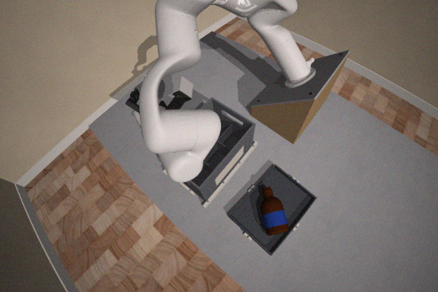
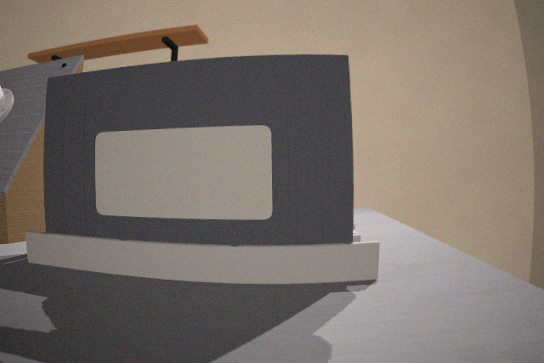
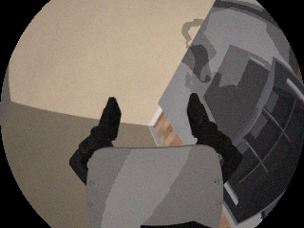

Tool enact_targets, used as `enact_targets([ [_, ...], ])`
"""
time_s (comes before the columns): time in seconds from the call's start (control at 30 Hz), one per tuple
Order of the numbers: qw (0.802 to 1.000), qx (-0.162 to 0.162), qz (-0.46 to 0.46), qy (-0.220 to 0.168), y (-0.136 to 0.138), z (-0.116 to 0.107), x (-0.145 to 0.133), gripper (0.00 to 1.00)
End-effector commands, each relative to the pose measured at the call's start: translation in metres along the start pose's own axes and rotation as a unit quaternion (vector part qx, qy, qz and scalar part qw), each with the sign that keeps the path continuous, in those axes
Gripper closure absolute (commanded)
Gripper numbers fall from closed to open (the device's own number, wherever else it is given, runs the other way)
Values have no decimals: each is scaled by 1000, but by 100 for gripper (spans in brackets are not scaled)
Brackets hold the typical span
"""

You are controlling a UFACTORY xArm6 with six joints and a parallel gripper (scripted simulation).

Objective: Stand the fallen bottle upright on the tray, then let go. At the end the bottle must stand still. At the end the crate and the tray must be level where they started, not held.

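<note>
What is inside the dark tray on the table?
A brown bottle with a blue label lies on its side inside the tray, neck pointing toward the crate. Whatever part of the tray floor is under the bottle is hidden.

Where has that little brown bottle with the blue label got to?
In the top view, the brown bottle with the blue label lies on its side inside the shallow dark grey tray, just right of the tall grey crate.

Top view: gripper (image 1: 155,99) mostly hidden behind the arm's forearm (image 1: 155,80); only dark parts show either side. Crate (image 1: 243,129) interior partly covered by the elbow (image 1: 183,147) above it. Exterior view: gripper cut off by the top edge; crate wall blocks the tray and bottle beyond. Wrist view: crate cropped at the rim.
</note>
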State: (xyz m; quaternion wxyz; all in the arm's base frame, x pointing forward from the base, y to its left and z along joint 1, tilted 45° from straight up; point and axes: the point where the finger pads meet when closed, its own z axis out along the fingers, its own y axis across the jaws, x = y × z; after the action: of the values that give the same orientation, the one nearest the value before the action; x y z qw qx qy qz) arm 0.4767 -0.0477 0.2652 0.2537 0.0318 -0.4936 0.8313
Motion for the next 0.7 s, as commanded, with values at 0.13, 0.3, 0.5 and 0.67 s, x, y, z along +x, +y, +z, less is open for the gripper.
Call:
enact_targets([
  [0.13,989,-122,19,-85,12,-29,-13,0],
  [0.3,973,-189,31,-130,17,-53,-18,0],
  [0.5,949,-259,47,-175,18,-84,-20,0],
  [0.67,922,-319,62,-213,15,-113,-19,0],
])
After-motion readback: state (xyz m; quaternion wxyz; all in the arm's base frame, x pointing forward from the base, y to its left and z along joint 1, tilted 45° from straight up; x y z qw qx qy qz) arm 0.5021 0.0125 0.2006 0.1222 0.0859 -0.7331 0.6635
